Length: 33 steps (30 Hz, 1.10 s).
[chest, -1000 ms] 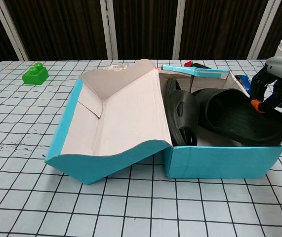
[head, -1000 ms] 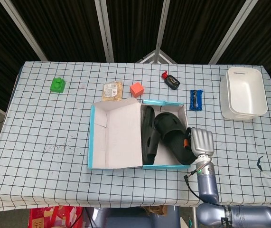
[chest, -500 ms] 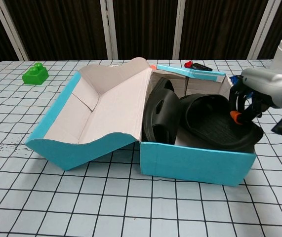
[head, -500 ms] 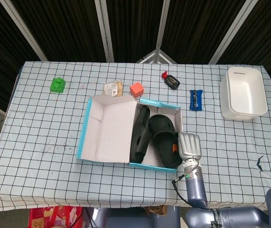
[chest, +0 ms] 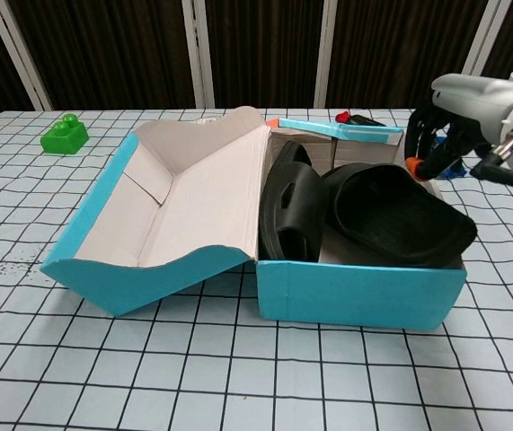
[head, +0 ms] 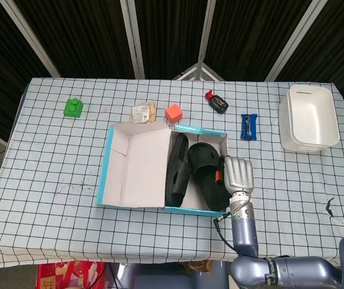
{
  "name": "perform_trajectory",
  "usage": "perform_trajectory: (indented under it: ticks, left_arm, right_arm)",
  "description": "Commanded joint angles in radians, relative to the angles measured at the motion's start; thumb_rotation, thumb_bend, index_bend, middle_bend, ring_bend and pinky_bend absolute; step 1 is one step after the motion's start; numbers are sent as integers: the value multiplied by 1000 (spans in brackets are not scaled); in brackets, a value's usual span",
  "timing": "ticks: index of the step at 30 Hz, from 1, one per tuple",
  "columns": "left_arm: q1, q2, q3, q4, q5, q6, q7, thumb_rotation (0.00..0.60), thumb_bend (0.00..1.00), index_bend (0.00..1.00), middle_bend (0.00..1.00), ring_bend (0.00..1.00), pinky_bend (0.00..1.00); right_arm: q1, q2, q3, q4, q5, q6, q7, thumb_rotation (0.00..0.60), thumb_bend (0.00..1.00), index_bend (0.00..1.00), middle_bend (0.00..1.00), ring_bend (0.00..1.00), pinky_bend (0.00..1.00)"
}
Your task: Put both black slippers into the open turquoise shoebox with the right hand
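We see our right hand (chest: 445, 112) lifted above the right end of the turquoise shoebox (chest: 359, 292), where half a second ago its fingers were down against the flat slipper (chest: 400, 211); in the chest view the curled fingers now hang clear of the sole, with the orange-tipped one right at the slipper's edge, so we judge that the hand has let go and holds nothing, though with the fingers this curled we cannot tell if it is fully spread. Both black slippers lie in the box: the flat one rests tilted across the right part, its heel end riding on the right wall rather than down on the floor, and the other slipper (chest: 287, 215) stands on its edge in the middle, leaning against the raised lid flap (chest: 202, 197). The box itself has slid leftwards and a little away from us over the last second, as the head view shows when set against the red cube (head: 173, 112) and the snack packet (head: 142, 112) behind it, which it now nearly touches. For the task this means that the placing looks done, or very nearly: we may want one more press to seat the flat slipper lower. Our left hand shows in neither view. The white tub (head: 309, 118) stands well apart on the right.
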<state>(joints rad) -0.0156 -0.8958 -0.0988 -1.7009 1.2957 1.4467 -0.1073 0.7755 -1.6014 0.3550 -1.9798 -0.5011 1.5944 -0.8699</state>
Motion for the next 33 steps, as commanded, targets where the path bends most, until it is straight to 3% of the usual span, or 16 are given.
perform_trajectory:
  ticks: [1,5,17,33]
  left_arm:
    - [-1,-1,2,-1,3,-2,4,600,367,102,0,0,17]
    - [0,0,3,-2,7,2,5,600,367,102,0,0,17]
    - [-2,-1,-1,3,-6,-3,3,600,367,104,0,0,17]
    - [-9,-9,-1,1,-11,-12,28,600,367,108,0,0,17]
  right_arm:
    - [3,-25,-1,0,-15,-17,26,600,483,570,491,626,925]
    - [15,-63,5,32,-10,-34,35,600,502,570,491,644,991]
    - [44,-157,47,210,22,-142,101,600,563,616,504,674,1000]
    - [12,-213,-1,399,43,-258,171,600,563,616,503,674,1000]
